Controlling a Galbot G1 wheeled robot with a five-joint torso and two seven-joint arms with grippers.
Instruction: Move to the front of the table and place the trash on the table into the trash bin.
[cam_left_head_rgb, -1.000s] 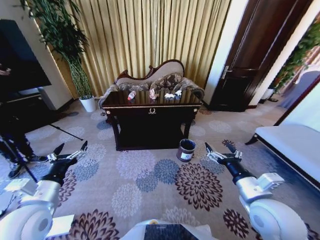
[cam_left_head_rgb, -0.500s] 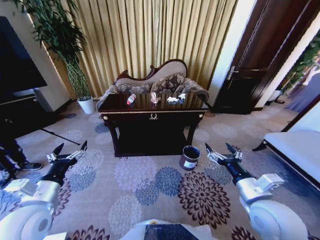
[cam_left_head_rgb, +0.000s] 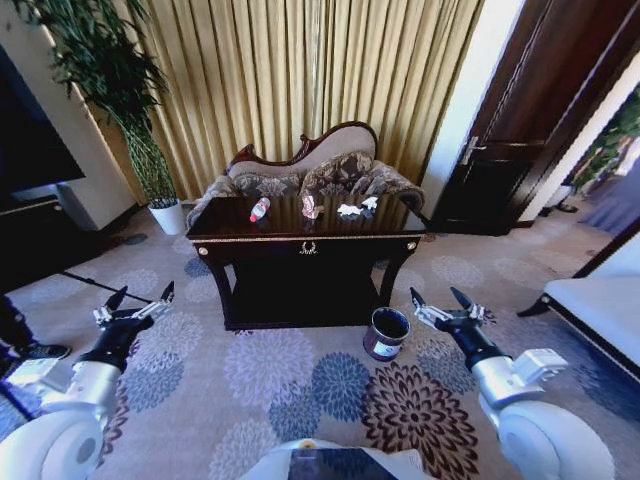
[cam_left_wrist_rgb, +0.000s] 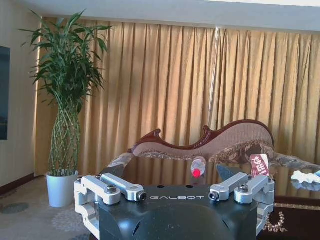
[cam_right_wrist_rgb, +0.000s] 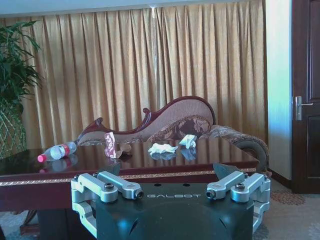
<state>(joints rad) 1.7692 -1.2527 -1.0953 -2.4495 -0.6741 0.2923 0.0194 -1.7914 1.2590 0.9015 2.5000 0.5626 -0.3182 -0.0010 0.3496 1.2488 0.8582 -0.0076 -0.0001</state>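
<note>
Trash lies on the table (cam_left_head_rgb: 300, 232): bottle (cam_left_head_rgb: 260, 209), snack wrapper (cam_left_head_rgb: 308, 207) and tissue (cam_left_head_rgb: 348, 210) toward its far edge. Trash bin (cam_left_head_rgb: 386, 333) stands on the carpet by the front right leg. Left gripper (cam_left_head_rgb: 133, 305) and right gripper (cam_left_head_rgb: 444, 304) hang wide, empty. Approach squarely, skirting the bin

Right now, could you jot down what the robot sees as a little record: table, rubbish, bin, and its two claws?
table: dark glossy table, sofa behind it
bottle: clear plastic bottle, red cap, lying on the tabletop's left part
wrapper: crumpled snack wrapper, mid-tabletop
tissue: two white tissue pieces, right of the wrapper
bin: dark trash bin on the carpet by the table's right front leg
left claw: left claw, open, held above table height
right claw: right claw, open, beside the bin
</note>
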